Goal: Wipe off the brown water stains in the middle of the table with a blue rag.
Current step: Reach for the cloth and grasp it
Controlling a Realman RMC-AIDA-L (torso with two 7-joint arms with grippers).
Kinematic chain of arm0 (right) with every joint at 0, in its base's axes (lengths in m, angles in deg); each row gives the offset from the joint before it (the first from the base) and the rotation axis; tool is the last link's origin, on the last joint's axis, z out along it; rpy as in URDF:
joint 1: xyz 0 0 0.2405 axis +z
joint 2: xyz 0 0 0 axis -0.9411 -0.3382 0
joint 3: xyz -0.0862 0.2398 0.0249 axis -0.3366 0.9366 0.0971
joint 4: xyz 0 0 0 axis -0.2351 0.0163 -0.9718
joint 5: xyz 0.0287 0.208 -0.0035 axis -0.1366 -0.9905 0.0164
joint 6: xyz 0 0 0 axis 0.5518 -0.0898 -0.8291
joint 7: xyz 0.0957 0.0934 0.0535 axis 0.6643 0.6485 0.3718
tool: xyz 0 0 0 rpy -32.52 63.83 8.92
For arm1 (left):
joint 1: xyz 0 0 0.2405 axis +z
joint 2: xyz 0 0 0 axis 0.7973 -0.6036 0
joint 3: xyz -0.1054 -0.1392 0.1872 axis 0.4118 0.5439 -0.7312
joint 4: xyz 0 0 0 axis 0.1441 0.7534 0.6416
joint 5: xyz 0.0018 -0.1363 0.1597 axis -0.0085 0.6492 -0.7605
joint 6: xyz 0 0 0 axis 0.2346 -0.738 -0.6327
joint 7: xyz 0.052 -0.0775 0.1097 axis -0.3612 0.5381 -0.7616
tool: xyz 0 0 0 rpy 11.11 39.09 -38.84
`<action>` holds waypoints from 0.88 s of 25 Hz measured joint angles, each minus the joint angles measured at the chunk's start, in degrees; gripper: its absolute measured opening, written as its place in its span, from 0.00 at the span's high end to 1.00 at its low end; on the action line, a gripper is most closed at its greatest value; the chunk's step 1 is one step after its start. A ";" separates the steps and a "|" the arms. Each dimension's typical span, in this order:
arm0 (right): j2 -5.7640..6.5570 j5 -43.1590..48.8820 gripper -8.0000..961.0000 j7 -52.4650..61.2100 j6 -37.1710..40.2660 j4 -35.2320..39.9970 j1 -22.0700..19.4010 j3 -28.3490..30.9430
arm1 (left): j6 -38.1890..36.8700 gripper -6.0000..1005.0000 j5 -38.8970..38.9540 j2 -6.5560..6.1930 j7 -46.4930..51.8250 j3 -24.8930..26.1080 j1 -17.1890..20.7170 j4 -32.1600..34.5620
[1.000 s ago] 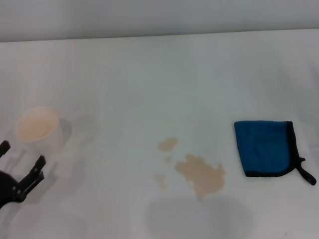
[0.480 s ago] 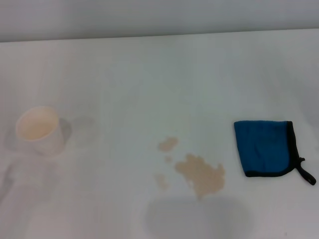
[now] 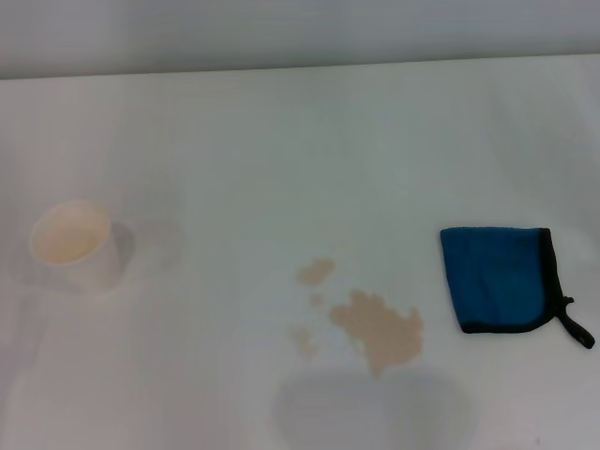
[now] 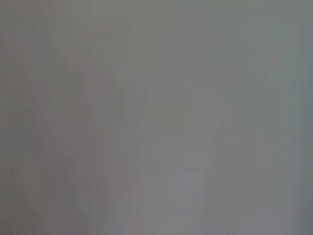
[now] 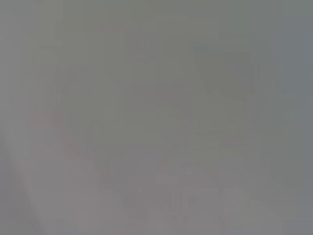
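Observation:
The brown water stains (image 3: 377, 330) lie on the white table (image 3: 281, 141) near the front middle: one larger tan patch with a few small spots to its left. The blue rag (image 3: 497, 278) lies flat to the right of the stains, its black loop tab pointing to the front right. Neither gripper shows in the head view. Both wrist views show only a plain grey surface.
A white paper cup (image 3: 75, 246) stands upright at the left of the table. A grey shadow smudge (image 3: 375, 408) lies on the table in front of the stains. The table's far edge meets a grey wall at the back.
The left gripper, seen at the lower left edge a second ago, has moved out of view. The cup, stains and rag have not moved.

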 joint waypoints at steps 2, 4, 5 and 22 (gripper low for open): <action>0.19 5.64 0.14 7.87 0.03 5.41 0.39 -0.15 | -0.55 0.12 0.13 0.00 -0.01 0.45 -0.80 0.00; 0.56 11.50 0.14 15.03 -1.11 10.66 1.32 -0.21 | -1.68 0.12 0.13 0.00 -0.02 0.55 -1.59 -0.02; 0.76 13.52 0.14 17.68 -1.77 12.51 1.83 -0.20 | -2.39 0.12 0.12 0.00 -0.02 0.56 -1.99 -0.05; 9.49 49.10 0.17 53.91 -29.14 33.25 19.78 -12.75 | -2.75 0.12 0.04 -0.03 -0.03 0.60 -3.35 0.03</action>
